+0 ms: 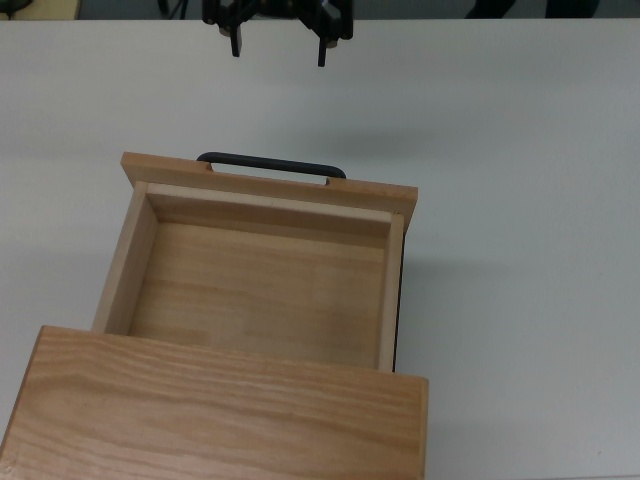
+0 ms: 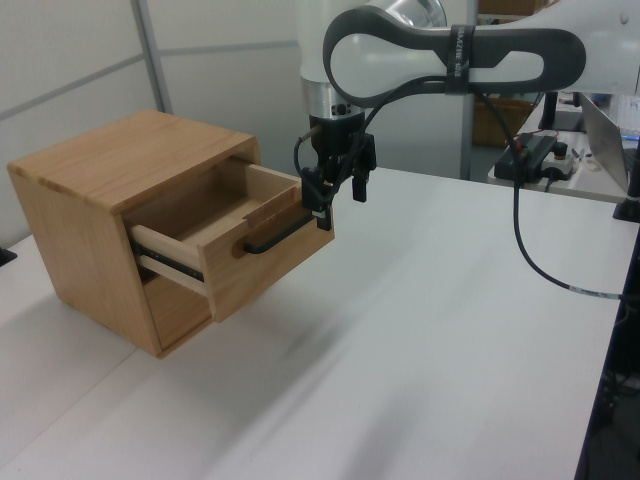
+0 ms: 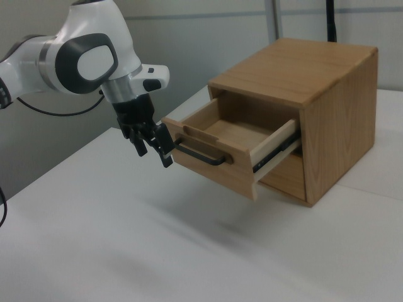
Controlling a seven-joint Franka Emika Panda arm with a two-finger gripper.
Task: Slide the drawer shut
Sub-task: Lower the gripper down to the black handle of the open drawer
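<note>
The drawer [image 1: 258,290] is a light wooden tray pulled well out of its wooden cabinet [image 1: 220,415], and it holds nothing. Its flat front panel [image 3: 208,165] carries a thin black bar handle [image 1: 271,164]. My gripper [image 1: 278,48] hangs open in front of the handle, a short way off the panel and touching nothing. In the left view the gripper [image 2: 340,200] sits just above the handle's right end [image 2: 275,238]. In the right view the gripper [image 3: 154,148] is beside the handle's left end [image 3: 200,155].
The cabinet [image 2: 120,225] stands on a white table [image 2: 400,340]. A black cable [image 2: 540,265] hangs from the arm at the left view's right. Desks with equipment [image 2: 545,155] stand beyond the table's far edge.
</note>
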